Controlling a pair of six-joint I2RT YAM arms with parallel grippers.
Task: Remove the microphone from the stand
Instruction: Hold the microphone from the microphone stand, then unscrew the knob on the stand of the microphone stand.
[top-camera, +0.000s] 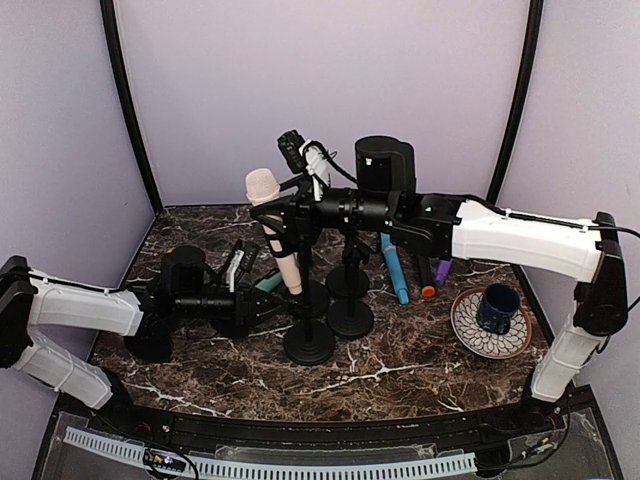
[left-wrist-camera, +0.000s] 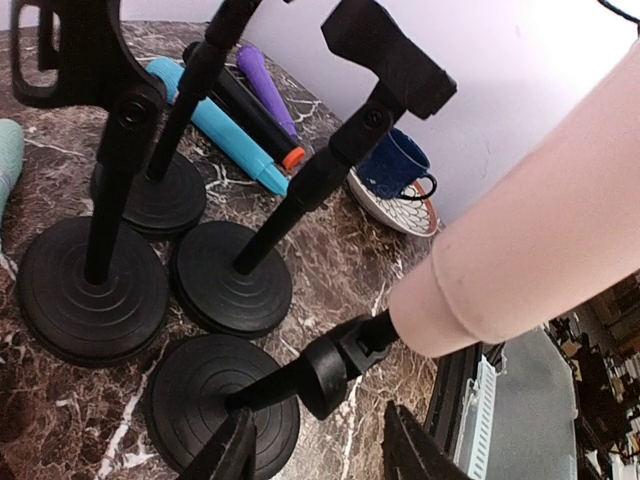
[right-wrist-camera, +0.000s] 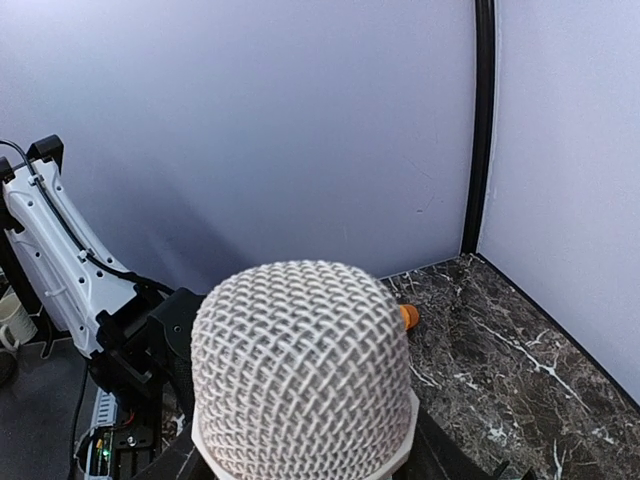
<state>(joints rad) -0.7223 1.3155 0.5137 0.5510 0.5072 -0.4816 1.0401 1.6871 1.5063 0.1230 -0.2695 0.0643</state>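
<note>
Pink in the body under a stiff mesh head — the microphone is judged rigid, light and rather smooth, best taken just below the head. There the right gripper is set around it; a firm pinch cannot be confirmed. Its long axis is held steep in the stand — head above that gripper, tail below. The left gripper is spread short of the stand's stem.

Rear overhead overview; wrist close-ups on microphone
</note>
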